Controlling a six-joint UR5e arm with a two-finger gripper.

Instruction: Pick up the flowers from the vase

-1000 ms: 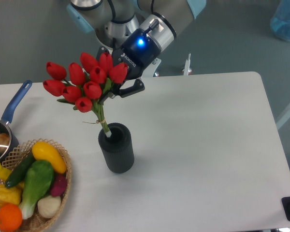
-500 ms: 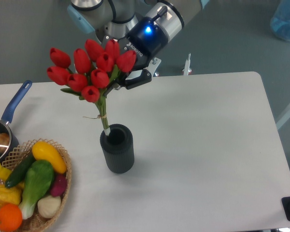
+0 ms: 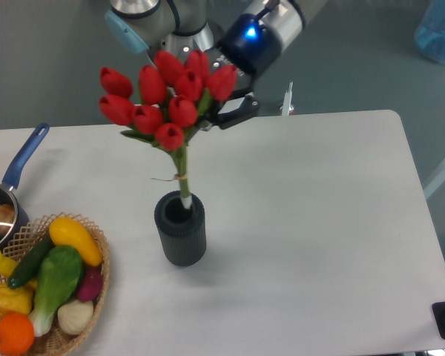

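We see a smooth white counter (image 3: 319, 222) with rounded corners. Above its far edge the end effector (image 3: 211, 119) is clenched on the flowers (image 3: 170, 96), a bunch of glossy red tulip buds whose pale tied stems slant down (their tips just at the rim) to the vase (image 3: 181, 230), a dark ribbed cylinder left of the counter's middle. At the near left corner sits a woven wicker basket (image 3: 96, 245) of toy vegetables; a blue-handled saucepan (image 3: 18, 167) overhangs the left edge.
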